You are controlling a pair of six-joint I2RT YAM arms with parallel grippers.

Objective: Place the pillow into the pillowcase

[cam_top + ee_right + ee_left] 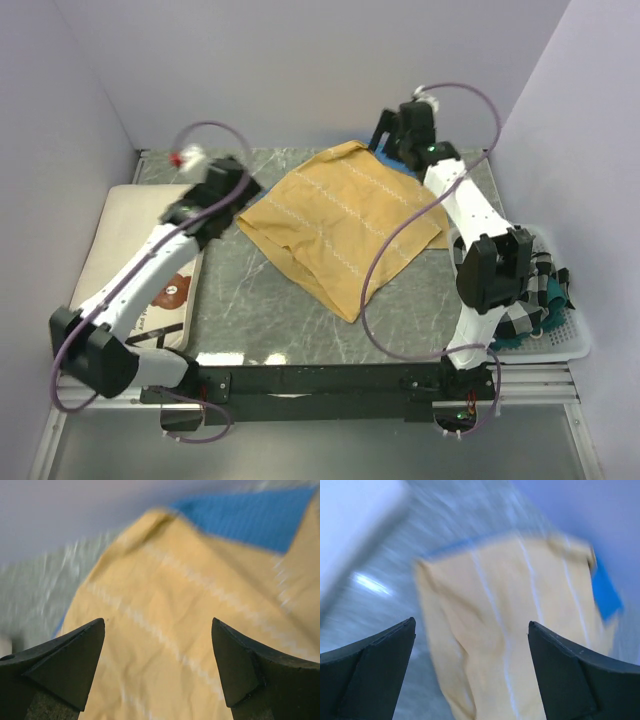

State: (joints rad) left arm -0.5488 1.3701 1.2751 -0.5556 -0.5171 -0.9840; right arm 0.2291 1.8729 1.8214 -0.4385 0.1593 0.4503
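The pillowcase (340, 225) lies mustard side up with pale zigzag stripes in the middle of the table, and a blue corner shows at its far edge. The cream pillow (120, 240) lies flat at the left, its bear print partly under the left arm. My left gripper (235, 195) is open and empty, just left of the pillowcase's left edge. In the left wrist view (471, 625) it hovers above the pillowcase (520, 605). My right gripper (385, 135) is open and empty over the far corner. In the right wrist view (158, 622) the pillowcase (175, 620) lies below it.
A white basket (565, 348) at the right edge holds a black-and-white checked cloth (535, 290) beside the right arm. Pale walls close in the back and both sides. The table (270, 310) is grey marble. Both wrist views are motion-blurred.
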